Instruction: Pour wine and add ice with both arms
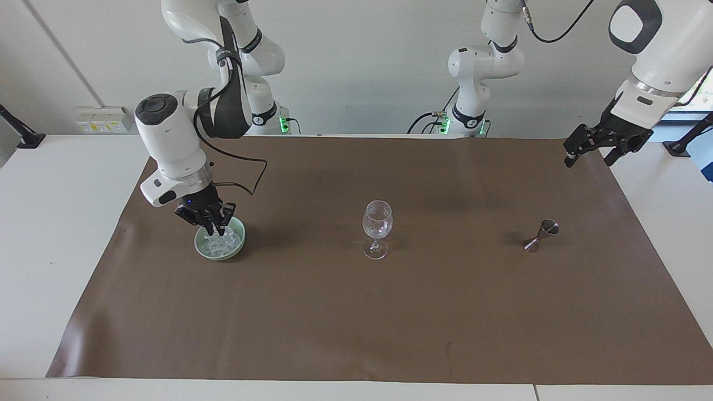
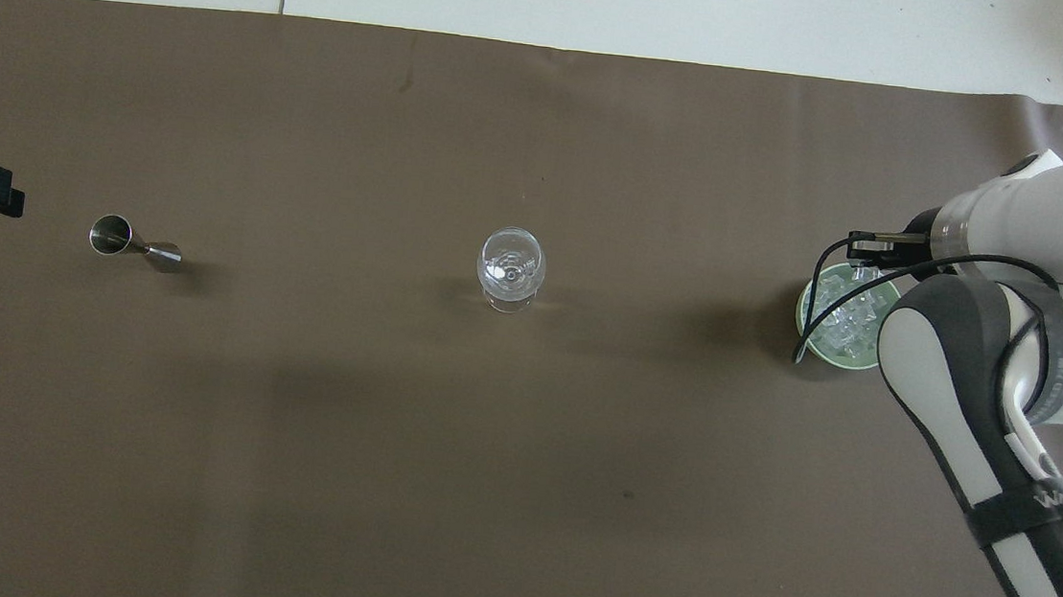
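A mat (image 1: 356, 312) covered the middle of the table (image 1: 50, 234). On it, in one row across, stood three things well apart: a bowl (image 1: 220, 248) toward the right arm's end, a wine glass (image 1: 377, 228) at the centre, and a jigger (image 1: 540, 235) (standing upright) toward the left arm's end. The ice (image 1: 223, 241) lay heaped in the bowl. The right gripper (image 1: 214, 225) hung just over the ice; the left gripper (image 1: 593, 151) hung over the mat's edge near the jigger's end.

Clear whitish ice (image 1: 221, 243) cubes heaped in the green bowl (image 1: 238, 249).
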You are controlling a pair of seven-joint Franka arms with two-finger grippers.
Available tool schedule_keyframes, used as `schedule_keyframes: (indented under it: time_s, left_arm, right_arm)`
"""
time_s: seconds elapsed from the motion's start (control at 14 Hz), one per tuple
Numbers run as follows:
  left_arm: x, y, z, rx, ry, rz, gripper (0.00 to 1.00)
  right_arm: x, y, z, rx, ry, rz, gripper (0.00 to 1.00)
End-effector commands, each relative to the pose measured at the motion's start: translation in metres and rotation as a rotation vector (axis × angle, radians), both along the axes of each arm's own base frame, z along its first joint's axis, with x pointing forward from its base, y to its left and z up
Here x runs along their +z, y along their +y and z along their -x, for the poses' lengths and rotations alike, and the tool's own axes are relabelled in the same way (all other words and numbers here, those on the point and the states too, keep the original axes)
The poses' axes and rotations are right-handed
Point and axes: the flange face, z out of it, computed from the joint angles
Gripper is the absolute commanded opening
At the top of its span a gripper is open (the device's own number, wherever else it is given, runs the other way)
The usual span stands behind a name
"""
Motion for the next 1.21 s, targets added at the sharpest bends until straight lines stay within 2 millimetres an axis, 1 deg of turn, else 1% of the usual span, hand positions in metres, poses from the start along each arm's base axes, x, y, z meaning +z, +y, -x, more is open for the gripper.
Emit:
schedule_keyframes:
  time_s: [0.0, 0.14, 0.29, 0.36, 0.43, 0.5, 0.57, 0.64, 0.86, 0.93, 1.0, 1.07, 1.14]
  left_arm:
    - [-0.017, -0.006, 0.001, -0.026, -0.008, -0.011, 1.00]
    - [-0.022, -0.009, 0.001, -0.027, -0.007, -0.004, 1.00]
    - [-0.023, -0.014, 0.005, -0.038, 0.006, -0.004, 1.00]
    - [-0.025, -0.015, 0.006, -0.040, 0.010, -0.004, 1.00]
    - [-0.023, -0.017, 0.005, -0.046, 0.003, -0.004, 1.00]
    - [-0.022, -0.018, 0.004, -0.053, -0.001, -0.004, 1.00]
    - [-0.022, -0.016, 0.002, -0.070, -0.007, -0.004, 1.00]
    - [-0.022, -0.015, 0.001, -0.083, -0.011, -0.004, 1.00]
    - [-0.020, -0.013, 0.000, -0.081, -0.015, -0.006, 1.00]
    - [-0.018, -0.013, -0.001, -0.081, -0.020, -0.006, 1.00]
    - [-0.019, -0.014, -0.001, -0.082, -0.020, -0.008, 1.00]
    - [-0.019, -0.013, -0.001, -0.081, -0.021, -0.009, 1.00]
    - [-0.020, -0.011, -0.001, -0.079, -0.018, -0.008, 1.00]
  right_arm:
    - [0.037, 0.019, -0.006, -0.052, -0.016, -0.025, 0.00]
    - [0.055, 0.047, -0.008, -0.087, -0.050, -0.052, 0.00]
    - [0.069, 0.067, -0.013, -0.129, -0.083, -0.077, 0.00]
    - [0.074, 0.082, -0.012, -0.130, -0.096, -0.092, 0.00]
    - [0.074, 0.101, -0.011, -0.137, -0.101, -0.109, 0.00]
    - [0.080, 0.124, -0.011, -0.164, -0.124, -0.141, 0.00]
    - [0.085, 0.142, -0.012, -0.186, -0.147, -0.175, 0.00]
    - [0.088, 0.161, -0.009, -0.201, -0.156, -0.194, 0.00]
    - [0.090, 0.211, 0.003, -0.209, -0.171, -0.257, 0.00]
    - [0.086, 0.232, 0.007, -0.215, -0.165, -0.284, 0.00]
    - [0.093, 0.247, 0.007, -0.228, -0.179, -0.322, 0.00]
    - [0.098, 0.256, 0.005, -0.230, -0.186, -0.340, 0.00]
    - [0.102, 0.271, 0.007, -0.226, -0.187, -0.357, 0.00]
